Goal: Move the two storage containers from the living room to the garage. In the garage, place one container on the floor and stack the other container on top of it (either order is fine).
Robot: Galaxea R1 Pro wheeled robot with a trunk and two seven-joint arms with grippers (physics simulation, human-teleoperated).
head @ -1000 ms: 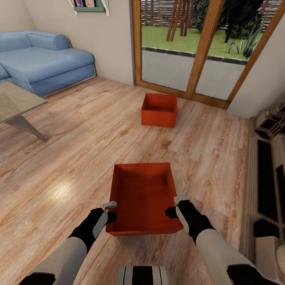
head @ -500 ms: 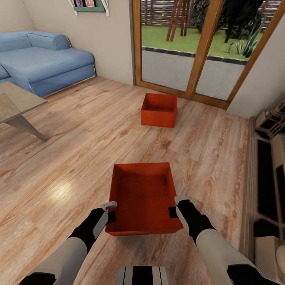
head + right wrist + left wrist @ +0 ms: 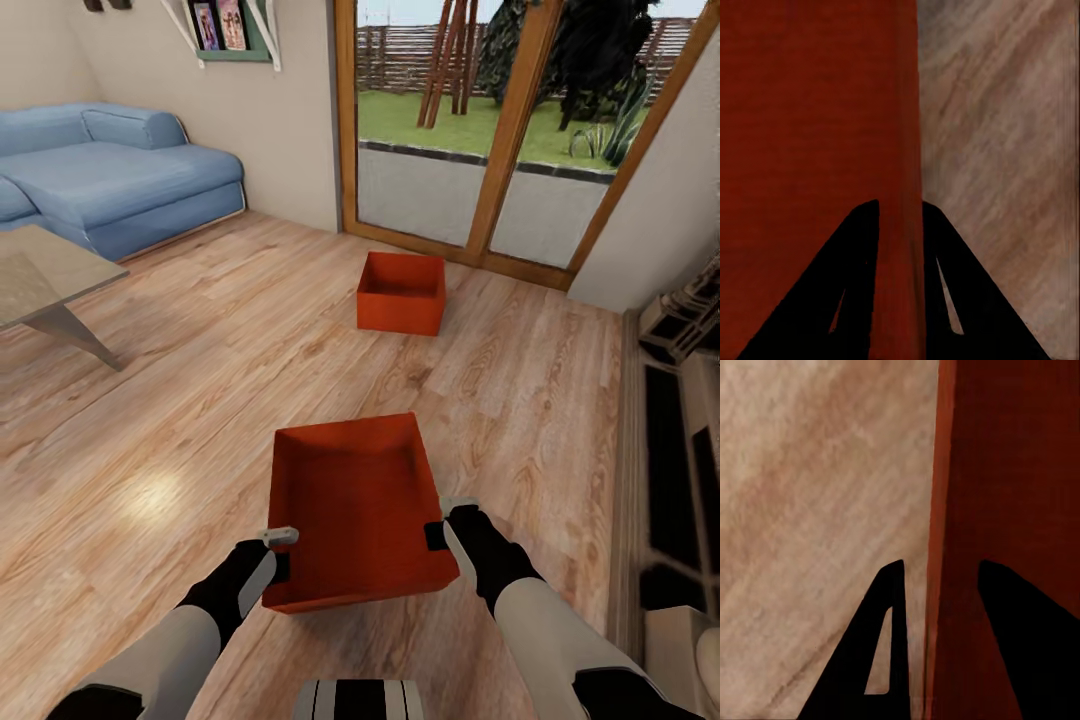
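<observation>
Two orange-red storage containers are on the living room's wood plank floor. The near container is tilted, its left side lower, and sits between my hands. My left gripper straddles its left wall: one finger is inside and one outside, with a sliver of floor beside the outer finger. My right gripper is clamped tight on the right wall. In the wrist views the left gripper and right gripper each have a wall between their fingers. The far container stands alone near the glass doors.
A blue sofa and a glass-topped table stand at the left. Wood-framed glass doors close off the far side. A low shelf unit runs along the right. Open plank floor lies between the two containers.
The camera has shifted slightly. The near container's left side has dropped and it now tilts, with my left gripper lower beside it. The right gripper keeps its hold.
</observation>
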